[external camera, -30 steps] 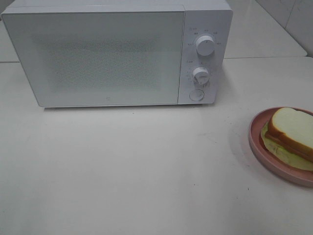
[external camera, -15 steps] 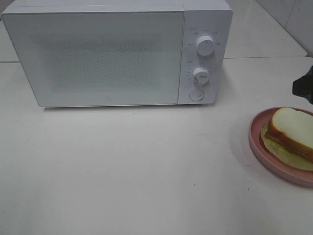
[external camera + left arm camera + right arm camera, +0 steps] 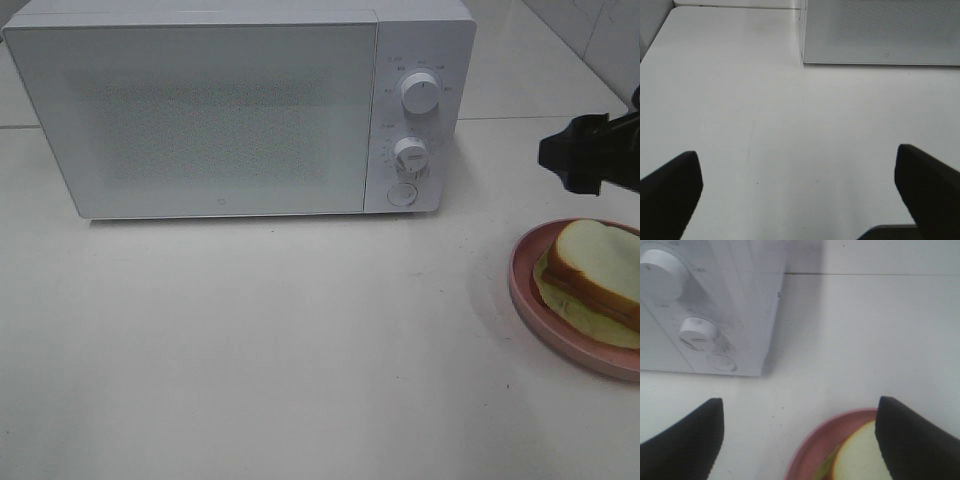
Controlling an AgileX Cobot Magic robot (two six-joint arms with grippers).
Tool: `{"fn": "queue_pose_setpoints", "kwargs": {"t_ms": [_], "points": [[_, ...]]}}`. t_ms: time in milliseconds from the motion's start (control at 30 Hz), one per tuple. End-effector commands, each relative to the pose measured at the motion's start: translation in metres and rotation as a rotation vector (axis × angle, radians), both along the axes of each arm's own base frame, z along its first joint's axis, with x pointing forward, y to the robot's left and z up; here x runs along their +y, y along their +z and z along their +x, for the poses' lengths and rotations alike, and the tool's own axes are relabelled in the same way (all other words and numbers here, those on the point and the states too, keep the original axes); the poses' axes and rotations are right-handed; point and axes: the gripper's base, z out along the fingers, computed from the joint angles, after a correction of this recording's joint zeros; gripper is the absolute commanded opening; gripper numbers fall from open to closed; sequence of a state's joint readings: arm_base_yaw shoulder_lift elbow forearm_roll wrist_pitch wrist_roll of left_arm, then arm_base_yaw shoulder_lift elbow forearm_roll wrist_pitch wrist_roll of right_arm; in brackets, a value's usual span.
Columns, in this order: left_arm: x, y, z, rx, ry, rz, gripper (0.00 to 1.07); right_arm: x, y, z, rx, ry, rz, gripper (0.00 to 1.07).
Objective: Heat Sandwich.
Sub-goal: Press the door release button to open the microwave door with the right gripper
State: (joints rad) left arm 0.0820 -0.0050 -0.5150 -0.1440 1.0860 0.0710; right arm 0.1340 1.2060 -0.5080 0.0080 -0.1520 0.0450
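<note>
Now: sandwich (image 3: 598, 262) on pink plate (image 3: 522, 285), on counter (image 3: 300, 350) off microwave (image 3: 200, 110) knob end, forward of its front. Right gripper (image 3: 575, 155) — jaws wide, empty — hovers between knob end and plate. Left gripper (image 3: 796, 155) wide too, off microwave's opposite door corner — right arm nearer.

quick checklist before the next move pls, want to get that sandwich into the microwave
1. Microwave door open for loading: not ok, it is shut.
2. Sandwich sitting on the pink plate: ok.
3. Right jaws open and empty: ok.
4. Right jaws lined up over the sandwich: not ok, they hang beyond the plate's far edge.
5. Left jaws open and empty: ok.
</note>
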Motion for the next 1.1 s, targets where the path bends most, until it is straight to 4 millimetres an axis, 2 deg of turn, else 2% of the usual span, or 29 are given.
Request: {"fn": "queue_pose_setpoints", "kwargs": {"t_ms": [33,600,1100], "points": [[0.0,0.001,-0.003,-0.033,0.003,0.0,0.98,0.01,-0.002,0.001,-0.052,0.05,-0.006,0.75],[0.0,0.001,-0.003,-0.033,0.003,0.0,0.98,0.061,-0.04,0.017,-0.129,0.139,-0.035,0.75],[0.0,0.001,-0.003,-0.033,0.003,0.0,0.98,0.102,-0.077,0.013,-0.254,-0.005,-0.085,0.75]]}}
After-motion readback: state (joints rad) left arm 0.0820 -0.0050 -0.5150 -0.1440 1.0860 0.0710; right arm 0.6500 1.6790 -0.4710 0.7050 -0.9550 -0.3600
